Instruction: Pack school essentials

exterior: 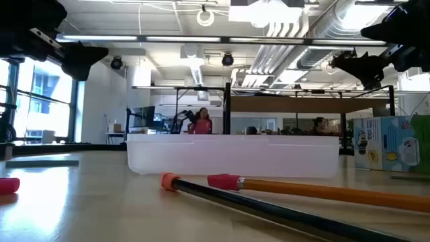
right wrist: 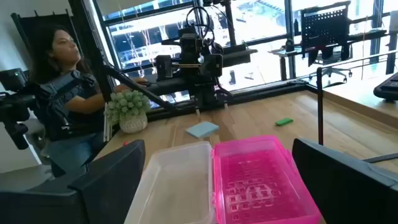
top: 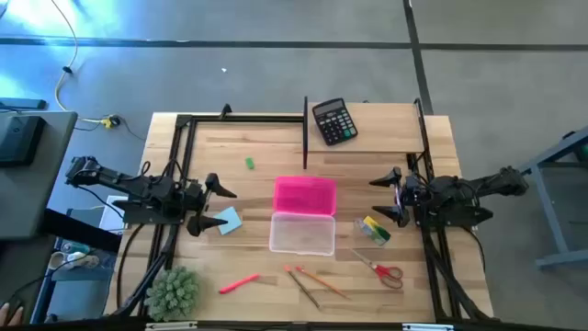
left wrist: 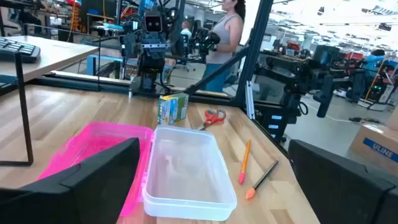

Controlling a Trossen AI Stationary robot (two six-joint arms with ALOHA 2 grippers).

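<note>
Wooden table (top: 441,138) | case (top: 303,215) lies empty, nothing packed | left gripper (top: 214,204), right gripper (top: 390,197) both spread, hovering | next: grab sticky-note pad (top: 228,221)

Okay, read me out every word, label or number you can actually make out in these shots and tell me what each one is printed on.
"ULINE", partly cut off at the picture's edge: cardboard box on the floor beyond the table.
"1000", sideways, apparently: crayon box; its other print is too blurred.
Calculator: key and display markings too small to read.
Pink case lid: embossed pattern, not legible.
</note>
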